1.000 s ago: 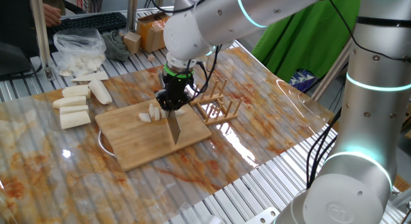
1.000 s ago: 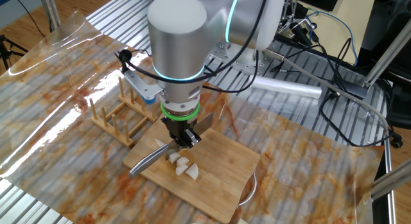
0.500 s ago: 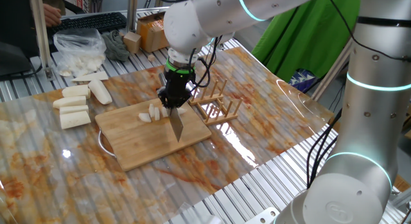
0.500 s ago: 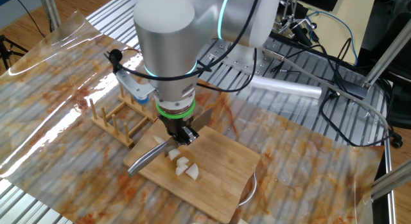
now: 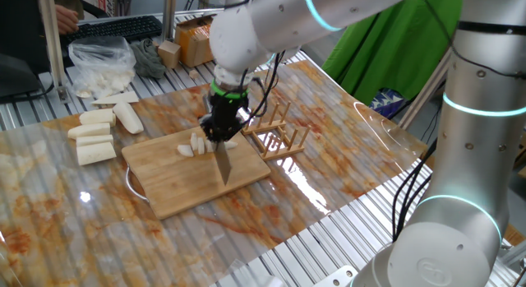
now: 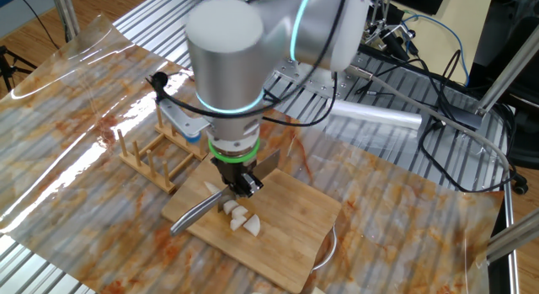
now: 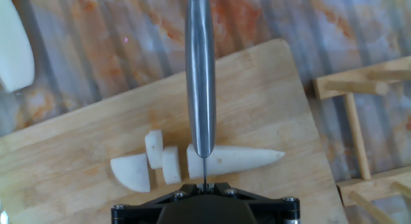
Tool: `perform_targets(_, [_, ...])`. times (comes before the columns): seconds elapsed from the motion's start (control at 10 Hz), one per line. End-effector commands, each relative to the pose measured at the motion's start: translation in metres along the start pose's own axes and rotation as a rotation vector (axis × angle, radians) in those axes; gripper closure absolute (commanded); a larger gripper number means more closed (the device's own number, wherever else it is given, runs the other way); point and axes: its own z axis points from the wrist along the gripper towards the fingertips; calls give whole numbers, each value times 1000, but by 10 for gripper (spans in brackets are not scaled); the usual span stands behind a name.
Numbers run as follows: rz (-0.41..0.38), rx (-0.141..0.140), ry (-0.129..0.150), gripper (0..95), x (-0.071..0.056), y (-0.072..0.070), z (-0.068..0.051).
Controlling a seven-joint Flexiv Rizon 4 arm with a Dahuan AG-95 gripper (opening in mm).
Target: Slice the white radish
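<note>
Hand view: claw [image 7: 204, 185] still clamps knife [image 7: 200, 70] over white radish [image 7: 231, 161].

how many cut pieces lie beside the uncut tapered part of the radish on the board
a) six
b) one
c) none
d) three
d) In the hand view three cut pieces lie left of the knife, and the tapered rest of the radish lies right of them on the board.
</note>
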Motion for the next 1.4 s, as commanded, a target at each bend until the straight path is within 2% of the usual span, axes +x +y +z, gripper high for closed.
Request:
perform_targets(0.1, [-11,10,14,950,-1,0,5])
perform_targets(0.3, [11,10,19,950,0,2,3])
perform_targets(0.4, [13,22,29,950,2,4,-5])
perform_targets(0.5, [24,12,39,950,3,5,-14])
perform_targets(0.6, [30,3,39,950,4,6,-15])
perform_targets(0.8, [20,19,37,950,6,7,-17])
perform_targets(1.1, [11,31,50,950,10,0,-31])
perform_targets(1.2, [17,24,54,950,11,-2,-33])
perform_targets(1.4, [8,29,56,950,12,-6,-38])
